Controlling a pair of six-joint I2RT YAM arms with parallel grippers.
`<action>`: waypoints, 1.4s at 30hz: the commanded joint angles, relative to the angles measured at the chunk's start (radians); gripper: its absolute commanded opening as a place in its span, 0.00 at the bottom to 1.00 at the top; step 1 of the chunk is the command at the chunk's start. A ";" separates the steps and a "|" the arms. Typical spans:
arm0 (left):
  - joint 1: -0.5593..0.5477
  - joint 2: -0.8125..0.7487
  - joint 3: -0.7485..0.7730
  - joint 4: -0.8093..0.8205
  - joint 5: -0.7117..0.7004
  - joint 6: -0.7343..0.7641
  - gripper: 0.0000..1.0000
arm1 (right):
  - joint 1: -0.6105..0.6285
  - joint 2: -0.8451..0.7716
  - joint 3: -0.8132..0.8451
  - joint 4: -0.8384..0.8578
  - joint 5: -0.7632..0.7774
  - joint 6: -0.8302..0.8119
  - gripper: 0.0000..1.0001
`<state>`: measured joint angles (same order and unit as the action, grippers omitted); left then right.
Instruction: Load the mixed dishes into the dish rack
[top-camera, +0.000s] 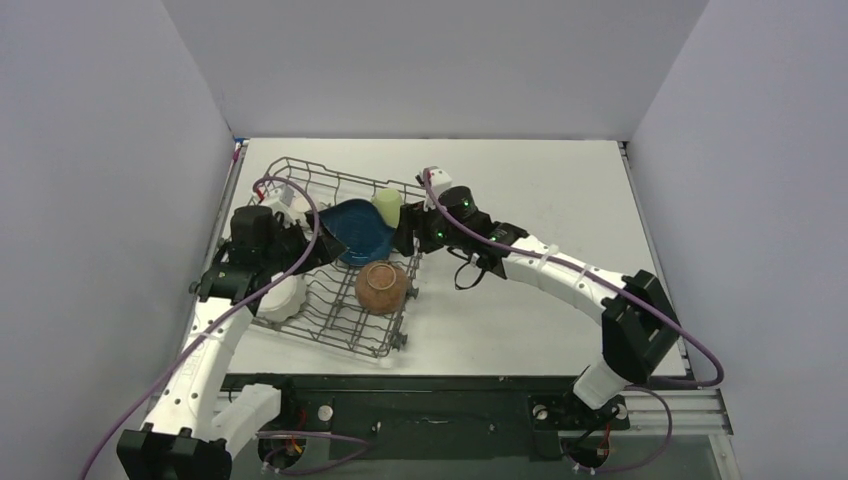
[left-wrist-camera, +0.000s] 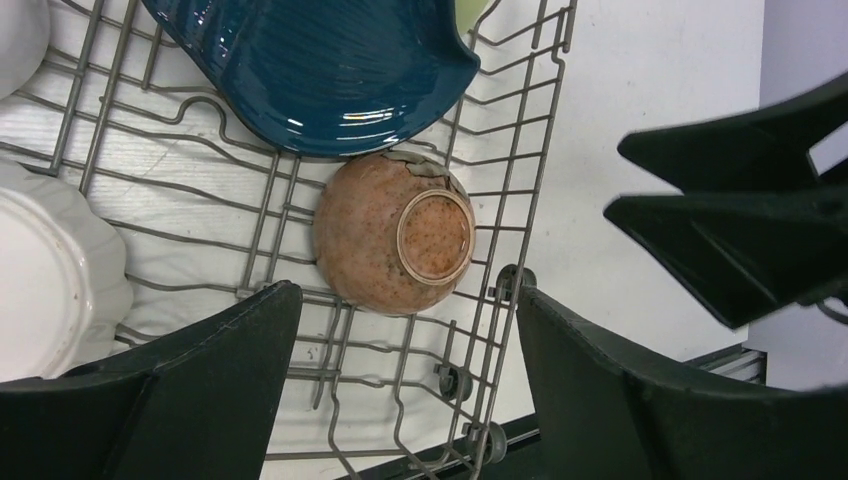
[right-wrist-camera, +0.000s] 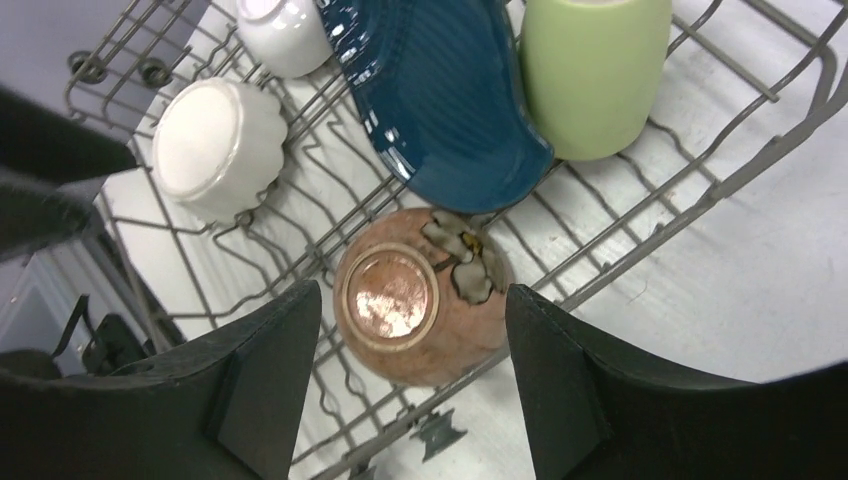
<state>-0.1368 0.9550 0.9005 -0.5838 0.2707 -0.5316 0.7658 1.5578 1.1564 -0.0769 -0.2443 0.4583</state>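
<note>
The grey wire dish rack lies on the white table. In it are the dark blue dish, the light green mug, the brown bowl lying upside down, the white scalloped bowl and the plain white bowl. The tiny flower-patterned dish is out of view. My left gripper is open above the rack's left half, with the brown bowl just beyond its fingertips. My right gripper is open above the rack's right edge, its fingers above and behind the brown bowl without touching it.
The rack's right rim lies under the right gripper, its small wheels in front of both grippers. The two grippers are close together over the rack; the right one's fingers show in the left wrist view. White table stretches to the right; grey walls enclose it.
</note>
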 joint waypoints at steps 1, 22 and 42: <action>-0.004 -0.054 0.035 -0.077 0.027 0.084 0.78 | 0.015 0.083 0.118 -0.036 0.115 -0.024 0.63; -0.005 -0.179 -0.154 0.014 0.040 -0.014 0.96 | 0.021 0.474 0.466 -0.197 0.219 -0.105 0.60; -0.005 -0.238 0.069 -0.122 0.029 -0.008 0.96 | -0.030 0.583 0.457 0.043 0.020 -0.095 0.44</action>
<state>-0.1371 0.7315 0.8955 -0.6842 0.3138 -0.5392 0.7452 2.1357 1.5894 -0.1402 -0.1894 0.3546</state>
